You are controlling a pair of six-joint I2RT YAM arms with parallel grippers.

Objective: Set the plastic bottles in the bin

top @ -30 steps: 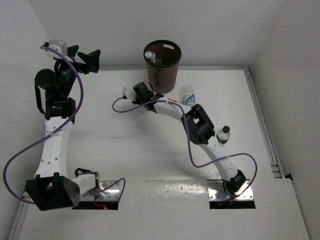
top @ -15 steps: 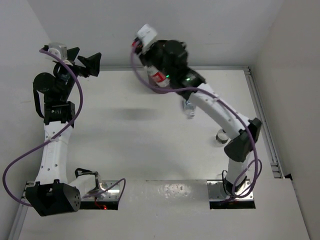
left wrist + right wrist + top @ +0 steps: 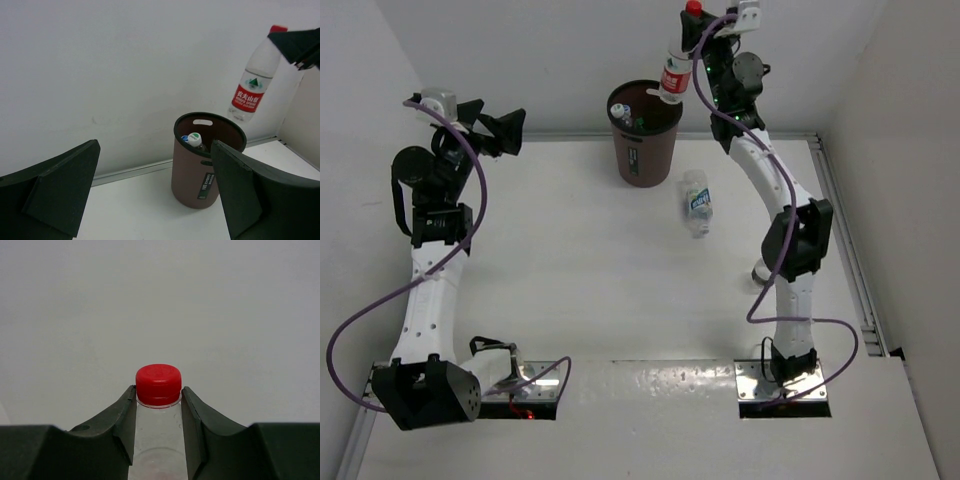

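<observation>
Above the right rim of the brown bin (image 3: 645, 160), the red-labelled bottle (image 3: 675, 72) hangs cap-up, its neck clenched in the right pincer (image 3: 159, 405), two bottles (image 3: 626, 113) stand inside the bin, a blue-labelled bottle (image 3: 697, 203) lies near it on the worktop (image 3: 580, 260), and the left pincer (image 3: 495, 122) gapes released, well apart.

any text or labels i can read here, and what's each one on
"农夫山泉": white characters on the red label of the red-label bottle, under a green mountain logo; the smaller line beneath them is too blurred to read.
Dark sticker on the bin: white print, too small to read.
Blue-label bottle: print blurred, unreadable.
No other text shows.
</observation>
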